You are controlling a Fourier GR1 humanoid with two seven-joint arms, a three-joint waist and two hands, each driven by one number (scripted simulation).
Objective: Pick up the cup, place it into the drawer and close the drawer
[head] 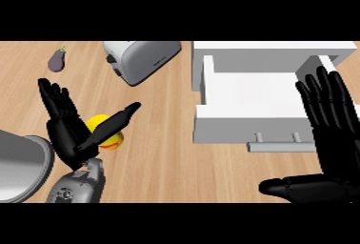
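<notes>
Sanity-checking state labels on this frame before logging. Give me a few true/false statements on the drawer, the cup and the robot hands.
1. The drawer is open. True.
2. The cup sits inside the drawer. False: it is on the counter, left of the drawer, right by the left robot hand.
3. The left robot hand is curled into a fist. False: its fingers are straight.
4. The right robot hand is open, fingers up, at the view's right edge. True.
5. The eggplant lies next to the drawer's handle. False: it lies far to the left, beyond the toaster.
</notes>
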